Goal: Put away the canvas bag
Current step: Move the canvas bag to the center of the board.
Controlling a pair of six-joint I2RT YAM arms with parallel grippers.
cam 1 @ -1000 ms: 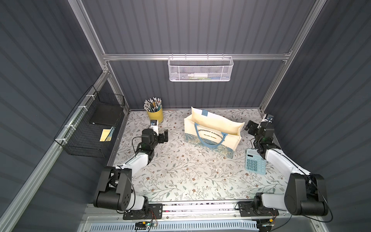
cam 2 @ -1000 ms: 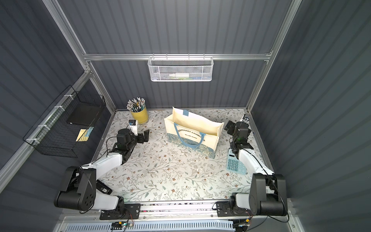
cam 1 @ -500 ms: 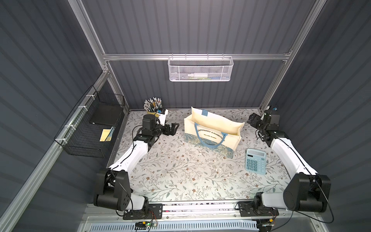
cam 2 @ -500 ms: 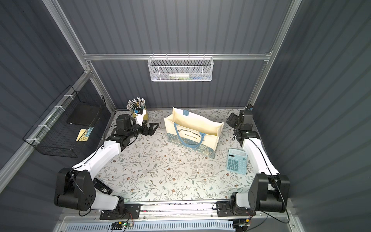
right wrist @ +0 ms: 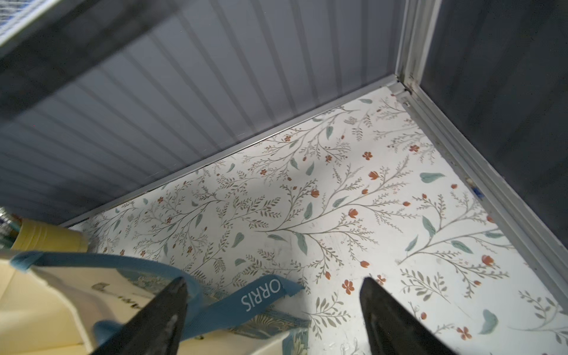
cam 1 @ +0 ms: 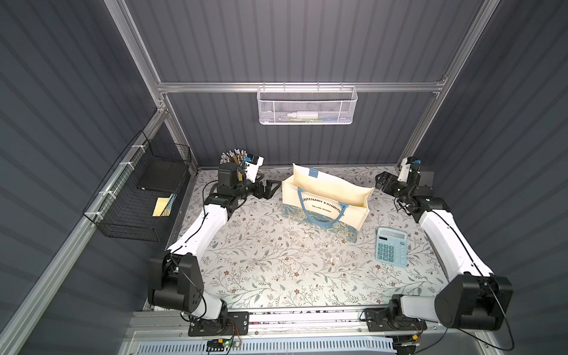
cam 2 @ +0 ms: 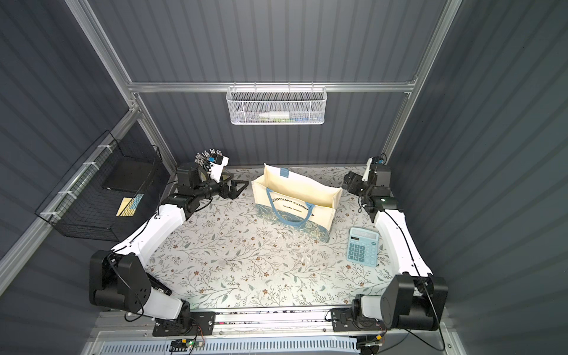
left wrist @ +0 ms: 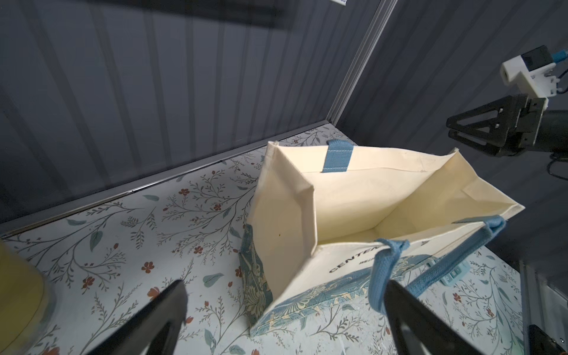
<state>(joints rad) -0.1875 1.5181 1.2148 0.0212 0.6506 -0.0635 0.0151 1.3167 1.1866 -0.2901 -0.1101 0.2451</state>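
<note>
Closing in on the canvas bag (cam 1: 319, 205) more tightly than a second ago: pushing the left claw (cam 1: 276, 188) forward to just beside the bag's left end, and swinging the right arm aside, off the calculator (cam 1: 392, 250), partly covered back then. Nearest, leaving that blue calculator lying flat on the surface (cam 1: 270, 264), untouched and likely no part of the job. Beyond it, keeping the bag standing upright and open-mouthed toward the back middle of the surface, empty inside judging by the left wrist view, one light-blue handle drooping down the lettered front, the other down the far side. Flanking it with both claws, fingers spread apart and gripping nothing, the right claw (cam 1: 381, 183) hovering just beside the right end, with the far handle seen between its open fingers in the right wrist view, not pinched. Farther back, passing over the pencil cup (right wrist: 49, 236), a black wire basket (cam 1: 138, 196) on the side wall and a white mesh basket (cam 1: 307, 106) on the back wall. Judging the task barely begun: approaching only, with gripping, lifting and stowing all remaining, and the bag's destination not showing.
</note>
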